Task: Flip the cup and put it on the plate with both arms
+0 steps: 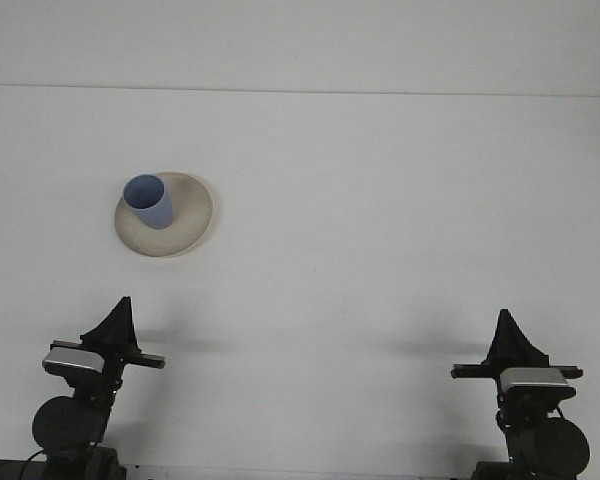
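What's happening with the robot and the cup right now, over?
Both grippers, left gripper and right gripper, empty, near edge. Blue cup upright on plate. Nothing in the way.

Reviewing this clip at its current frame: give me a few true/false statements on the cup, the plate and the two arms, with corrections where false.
1. The blue cup stands on the plate with its opening up. True.
2. The plate lies on the right half of the table. False: it lies on the left half, ahead of the left gripper.
3. The right gripper holds the cup. False: it is near the bottom edge of the view, well apart from the cup and holding nothing.
4. Neither gripper touches the plate. True.
5. The cup sits toward the plate's left side rather than at its centre. True.
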You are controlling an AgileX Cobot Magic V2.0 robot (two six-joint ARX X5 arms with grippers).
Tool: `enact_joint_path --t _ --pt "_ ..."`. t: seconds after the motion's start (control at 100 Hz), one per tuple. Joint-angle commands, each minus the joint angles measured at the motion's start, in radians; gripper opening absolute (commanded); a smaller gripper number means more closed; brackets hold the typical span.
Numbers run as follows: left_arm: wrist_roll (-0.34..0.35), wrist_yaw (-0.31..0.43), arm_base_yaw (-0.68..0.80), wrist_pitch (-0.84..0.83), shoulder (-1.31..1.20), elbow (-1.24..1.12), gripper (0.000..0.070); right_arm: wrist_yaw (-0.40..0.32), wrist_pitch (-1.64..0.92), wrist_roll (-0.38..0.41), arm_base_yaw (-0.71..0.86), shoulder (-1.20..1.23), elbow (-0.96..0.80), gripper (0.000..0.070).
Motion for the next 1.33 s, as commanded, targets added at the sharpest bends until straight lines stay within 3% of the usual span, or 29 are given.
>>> enact_joint_path --t 0.0,0.33,1.32 --pt "-0.001 -0.003 0.0 0.009 -0.002 -0.018 0.0012 0.003 0.035 0.002 -0.001 -0.002 -0.024 0.0" --pt "-0.001 -0.003 0.0 0.009 -0.002 -0.018 0.0012 0.003 0.246 0.01 -0.001 -0.002 -0.156 0.0" --pt "-0.001 -0.003 0.0 0.009 -0.002 -0.018 0.0012 0.003 0.25 0.008 -0.001 -0.002 -0.156 0.0"
